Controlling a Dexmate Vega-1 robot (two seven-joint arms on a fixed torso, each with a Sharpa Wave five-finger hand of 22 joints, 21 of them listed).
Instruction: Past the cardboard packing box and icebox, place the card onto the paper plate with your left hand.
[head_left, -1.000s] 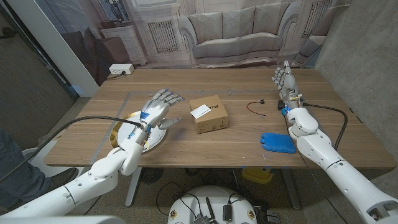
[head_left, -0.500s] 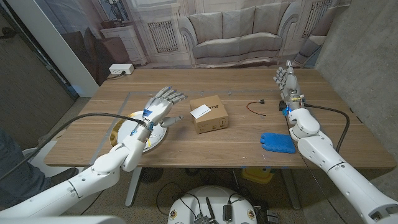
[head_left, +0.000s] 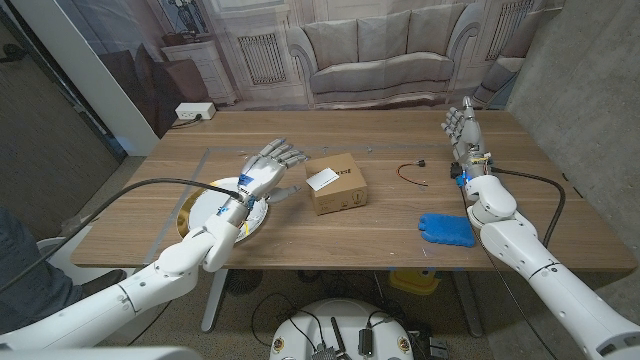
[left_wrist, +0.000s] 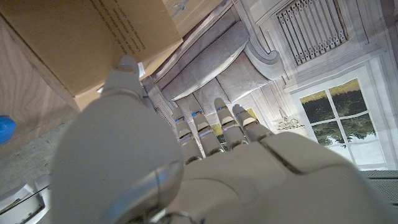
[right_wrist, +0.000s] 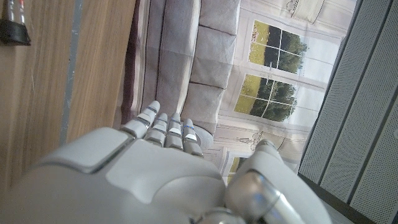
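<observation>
The left hand (head_left: 262, 176) hangs above the table between the paper plate (head_left: 206, 213) and the cardboard box (head_left: 334, 182), fingers spread and reaching toward the box, holding nothing; its forearm crosses over the plate. The white card (head_left: 322, 179) lies on top of the box, right of the hand. The right hand (head_left: 461, 130) is held level, pointing to the back, at the far right of the table, fingers straight and empty. The blue icebox (head_left: 446, 229) lies near the front edge, right of the middle.
</observation>
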